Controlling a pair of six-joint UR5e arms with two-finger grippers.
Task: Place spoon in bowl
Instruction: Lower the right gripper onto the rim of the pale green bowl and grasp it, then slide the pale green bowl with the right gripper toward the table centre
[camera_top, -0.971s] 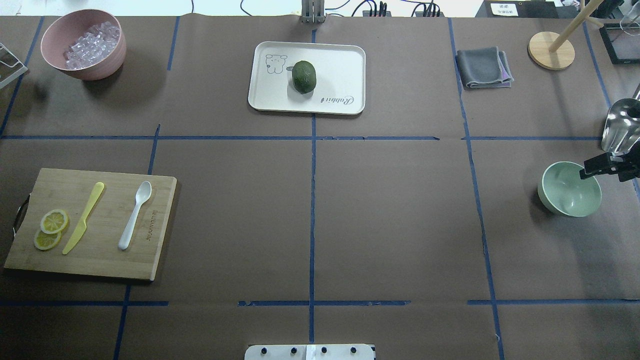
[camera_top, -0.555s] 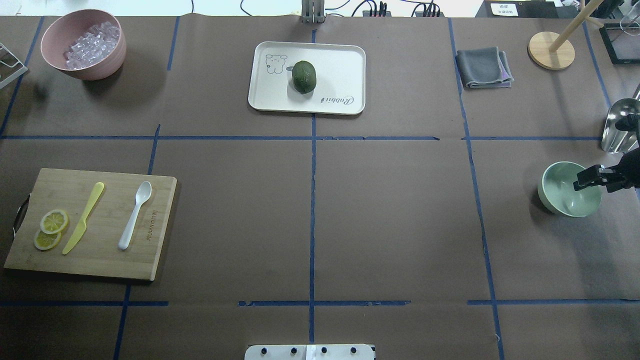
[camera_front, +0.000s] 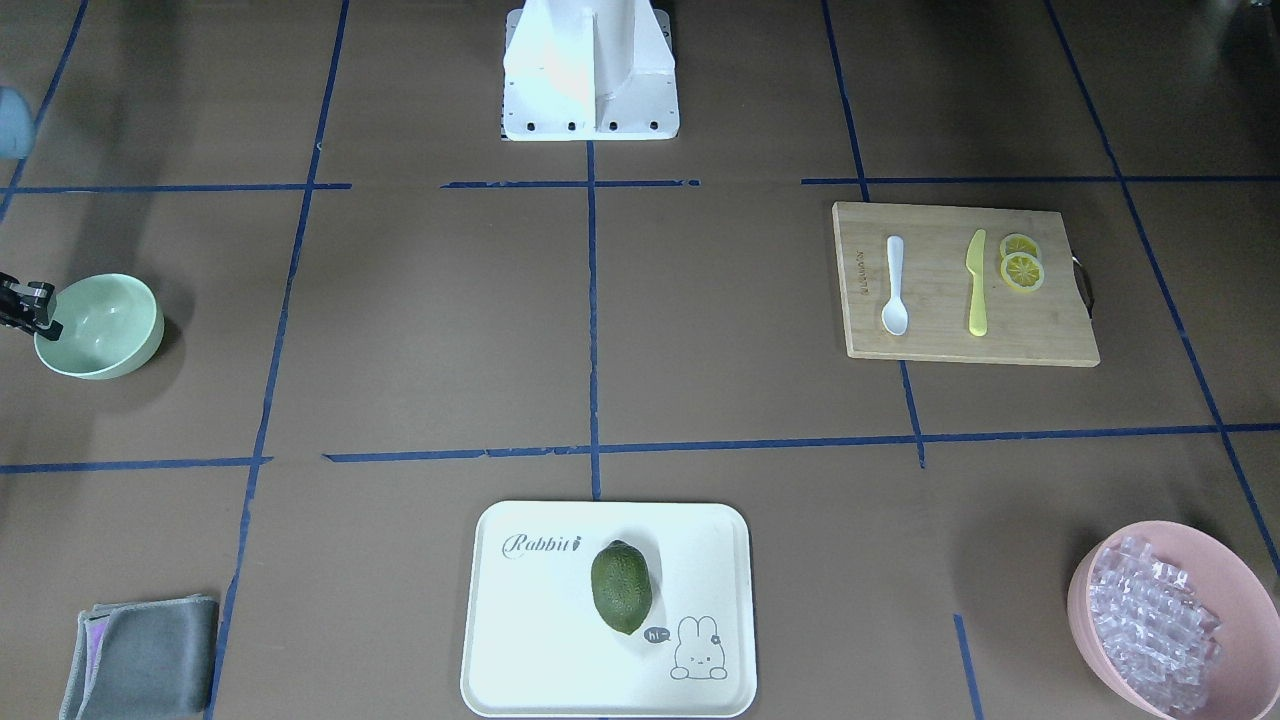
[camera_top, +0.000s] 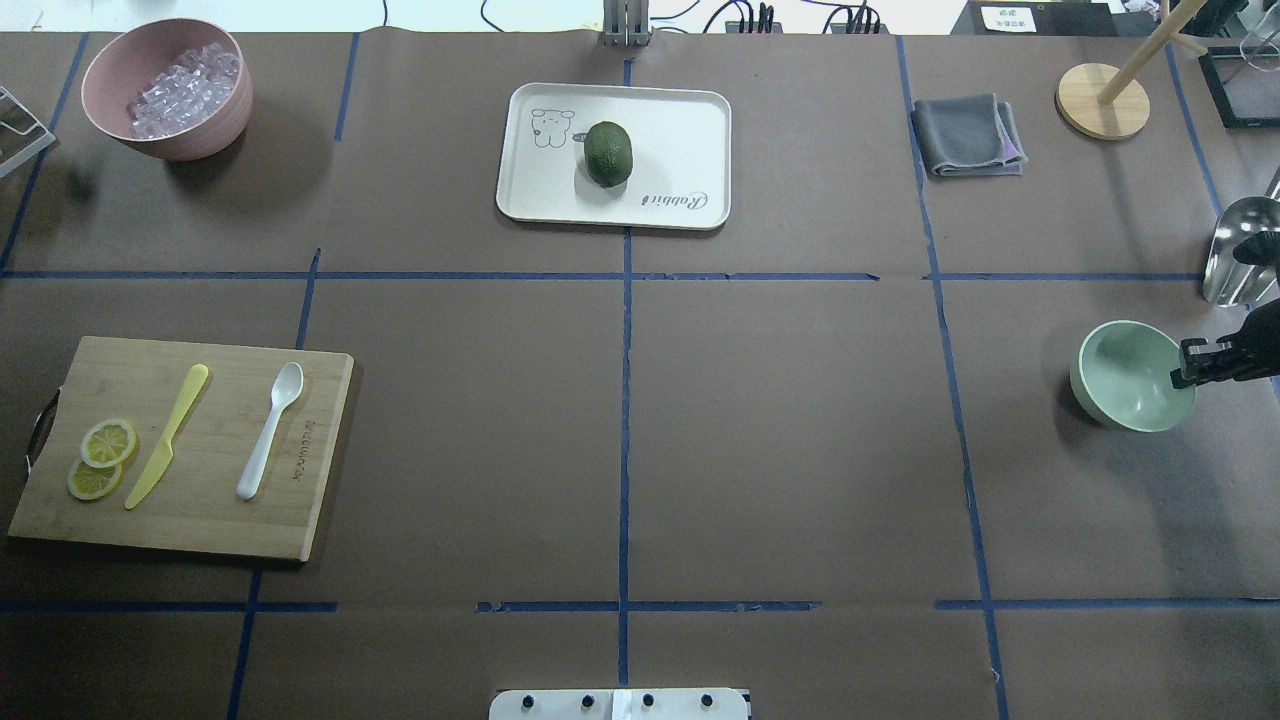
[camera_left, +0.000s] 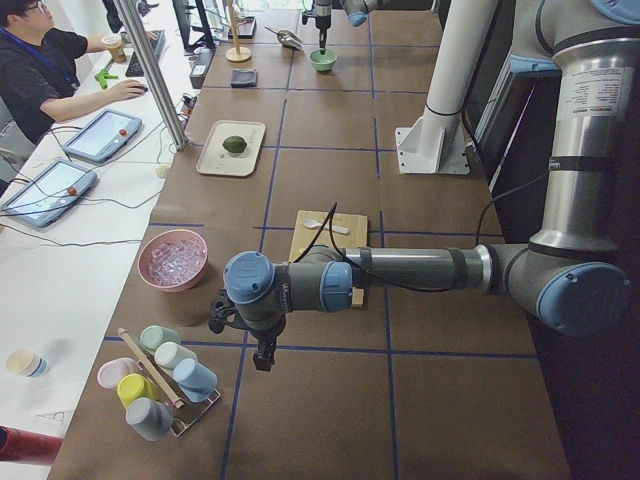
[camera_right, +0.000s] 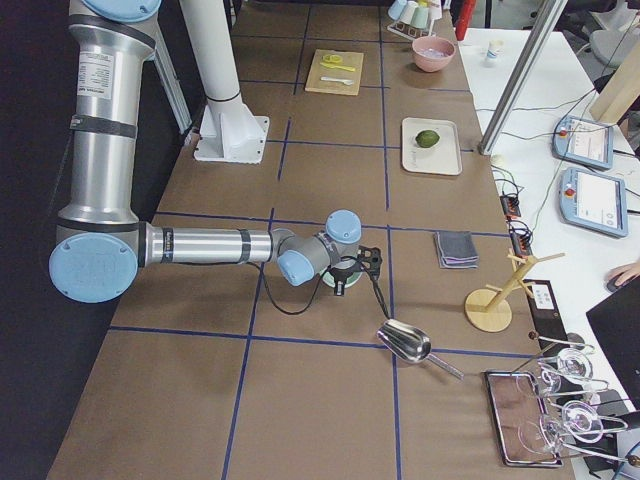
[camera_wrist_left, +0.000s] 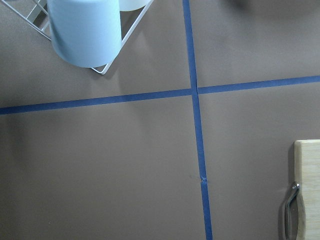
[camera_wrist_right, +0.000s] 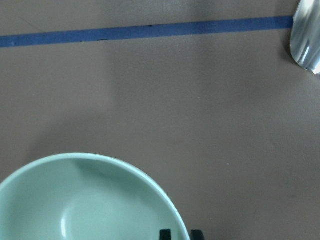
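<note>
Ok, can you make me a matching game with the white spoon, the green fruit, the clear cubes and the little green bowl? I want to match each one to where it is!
Things:
1. spoon
2. green fruit
3. clear cubes
4. mint bowl

Places:
A. on the white tray
B. in the pink bowl
C. on the wooden board
D. on the table, its rim at the right gripper

Pairs: 1-C, 2-A, 3-B, 4-D.
</note>
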